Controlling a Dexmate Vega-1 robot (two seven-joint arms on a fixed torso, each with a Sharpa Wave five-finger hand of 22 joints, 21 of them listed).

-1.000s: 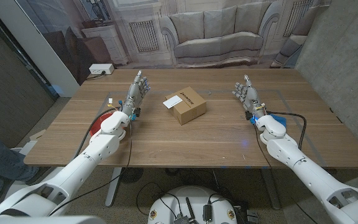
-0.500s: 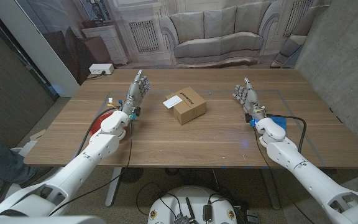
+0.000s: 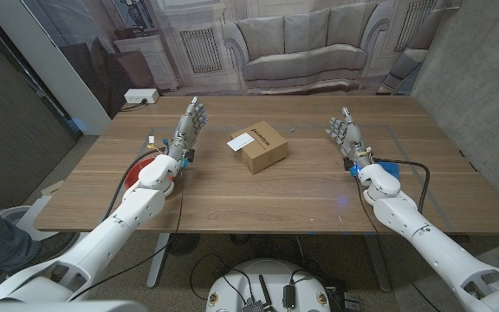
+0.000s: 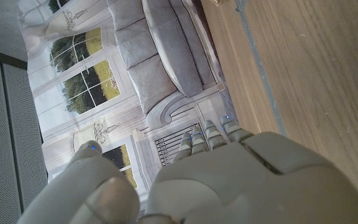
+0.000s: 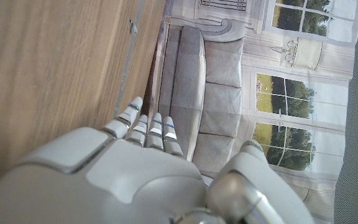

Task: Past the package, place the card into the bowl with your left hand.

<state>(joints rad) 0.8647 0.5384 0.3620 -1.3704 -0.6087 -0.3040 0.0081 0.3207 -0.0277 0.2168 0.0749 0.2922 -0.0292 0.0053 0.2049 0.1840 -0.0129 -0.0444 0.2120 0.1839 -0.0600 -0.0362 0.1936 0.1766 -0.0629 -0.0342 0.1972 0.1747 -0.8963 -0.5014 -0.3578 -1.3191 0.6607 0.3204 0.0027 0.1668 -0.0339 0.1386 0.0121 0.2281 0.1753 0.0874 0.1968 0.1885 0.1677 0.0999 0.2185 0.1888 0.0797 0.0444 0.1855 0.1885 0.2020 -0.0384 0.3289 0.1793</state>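
Left hand [image 3: 187, 132] is empty, fingers extended and apart, standing over the table [image 3: 301, 195] near its left side. Right hand [image 3: 345, 136] is the same on the right, holding nothing. Both look parked, no grasp started.

Card [image 3: 240, 139] lies on top of the left end of the package [image 3: 261, 147], a brown cardboard box mid-table. Bowl [image 3: 137, 172], red, sits just behind the left forearm, mostly hidden. Judgement: the left hand must reach right to the card, then bring it back to the bowl.

Package has dark print on the cardboard; too small to read. Card text unreadable too.
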